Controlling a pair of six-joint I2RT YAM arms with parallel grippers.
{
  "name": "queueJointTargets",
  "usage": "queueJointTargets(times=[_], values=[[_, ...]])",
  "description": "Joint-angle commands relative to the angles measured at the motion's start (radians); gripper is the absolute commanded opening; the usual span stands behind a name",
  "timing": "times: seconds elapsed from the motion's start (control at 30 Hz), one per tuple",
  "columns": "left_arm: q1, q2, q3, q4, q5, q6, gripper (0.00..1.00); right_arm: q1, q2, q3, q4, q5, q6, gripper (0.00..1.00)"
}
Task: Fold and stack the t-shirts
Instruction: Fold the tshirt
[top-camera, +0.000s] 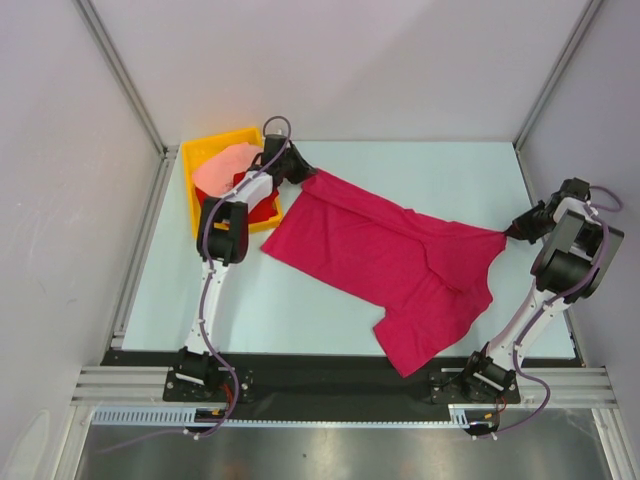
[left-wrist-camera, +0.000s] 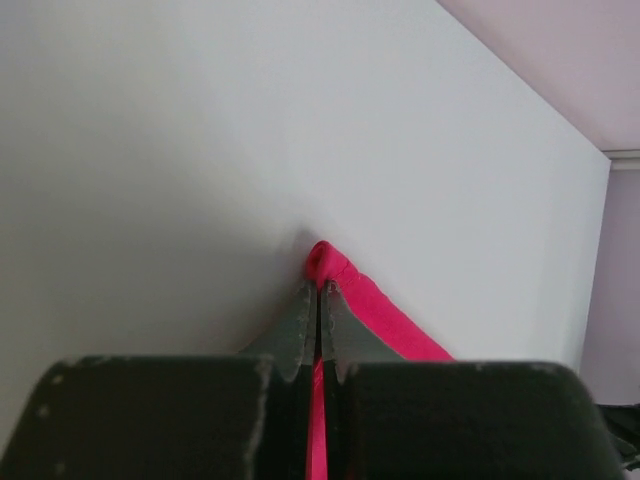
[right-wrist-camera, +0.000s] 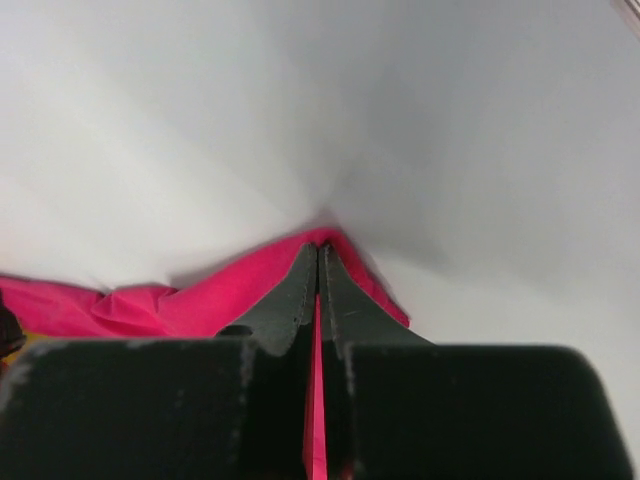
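Pale table (top-camera: 400, 170) between grey walls: a yellow plastic rectangular bin (top-camera: 212, 147) at the far left holds the pale salmon-pink t-shirt (top-camera: 222, 172) and the bright red t-shirt (top-camera: 266, 210), just beside the left gripper (top-camera: 300, 175). The magenta-crimson cloth t-shirt (top-camera: 390, 265) lies spread between it and the right gripper (top-camera: 512, 232). Left wrist: jaws clamped on its rolled edge, with bare table ahead. Right wrist: jaws clamped on its corner, with open table beyond.

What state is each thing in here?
bin: holds two shirts.
pink shirt: crumpled in the bin.
red shirt: in the bin, under the pink one.
magenta shirt: unfolded, held at two corners.
left tool: shut on the magenta shirt.
right tool: shut on the magenta shirt.
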Motion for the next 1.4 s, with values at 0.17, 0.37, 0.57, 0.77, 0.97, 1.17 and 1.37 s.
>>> queueJointTargets(times=[0.17,0.37,0.57,0.77,0.97,1.17,1.37], values=[[0.011,0.010,0.006,0.145,-0.005,-0.065,0.00,-0.039,0.017,0.114,0.061,0.044,0.095,0.00],[0.018,-0.048,-0.070,0.094,-0.022,-0.001,0.03,-0.039,-0.028,0.103,-0.044,0.137,0.045,0.00],[0.025,-0.066,-0.052,0.003,-0.030,0.084,0.03,-0.046,-0.065,0.076,-0.122,0.192,-0.040,0.00],[0.028,-0.082,-0.046,-0.027,-0.025,0.104,0.24,-0.046,-0.106,0.022,-0.099,0.151,-0.026,0.06],[0.028,-0.111,-0.037,-0.050,0.001,0.134,0.50,-0.048,-0.161,0.029,-0.140,0.177,-0.046,0.30],[0.025,-0.145,-0.019,-0.110,-0.018,0.180,0.58,-0.060,-0.171,0.016,-0.166,0.124,-0.064,0.57],[-0.004,-0.160,-0.015,-0.168,0.016,0.220,0.54,-0.060,-0.120,-0.009,-0.139,0.039,-0.060,0.65]])
